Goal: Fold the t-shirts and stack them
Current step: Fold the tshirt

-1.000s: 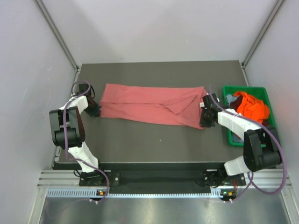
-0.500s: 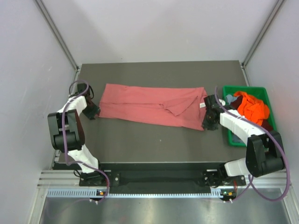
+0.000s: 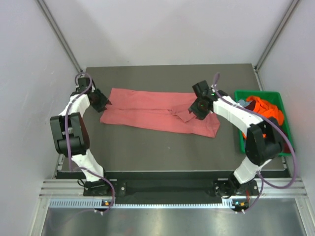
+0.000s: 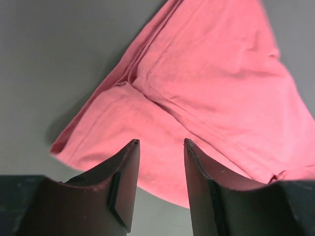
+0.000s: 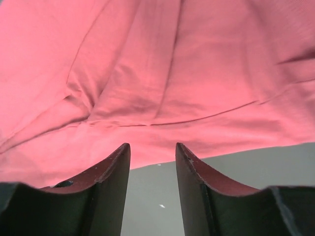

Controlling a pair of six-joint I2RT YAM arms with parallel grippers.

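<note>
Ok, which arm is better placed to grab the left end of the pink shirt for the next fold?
Left. The left arm holds its jaws open at the left end of the salmon-pink shirt; the right arm hovers over its right part.

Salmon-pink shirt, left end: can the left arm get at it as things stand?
Probably yes. The left end effector hangs open right over the left edge of the salmon-pink shirt, which lies flat on the table. Nothing sits between the fingers and the cloth.
</note>
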